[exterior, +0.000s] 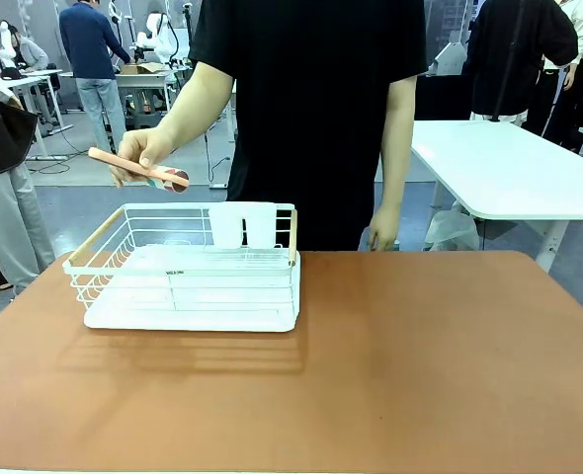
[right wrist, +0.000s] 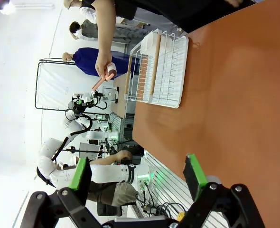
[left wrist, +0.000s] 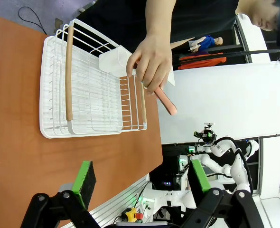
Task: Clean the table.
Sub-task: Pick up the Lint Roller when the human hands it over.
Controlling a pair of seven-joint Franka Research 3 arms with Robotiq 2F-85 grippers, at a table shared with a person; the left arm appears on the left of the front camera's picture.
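You're pretty much at the start here, I'd say. The table (exterior: 420,365) is right in front of you, and the one thing I can see standing on its brown top is the dish rack (exterior: 188,286), far left. The person's hand (exterior: 145,150) is holding a pink-handled utensil (exterior: 102,155) in the air just behind the rack, so my guess is that's a stray item and it isn't in the rack yet.

Your left claw (left wrist: 142,176) is wide open with nothing in it, and so is your right claw (right wrist: 137,172).

Looks-wise, the tabletop is smooth, matte terracotta with rounded corners. The rack is thin white wire with wooden side handles, sits on a white tray, and has a white cup (exterior: 244,225) at the back.
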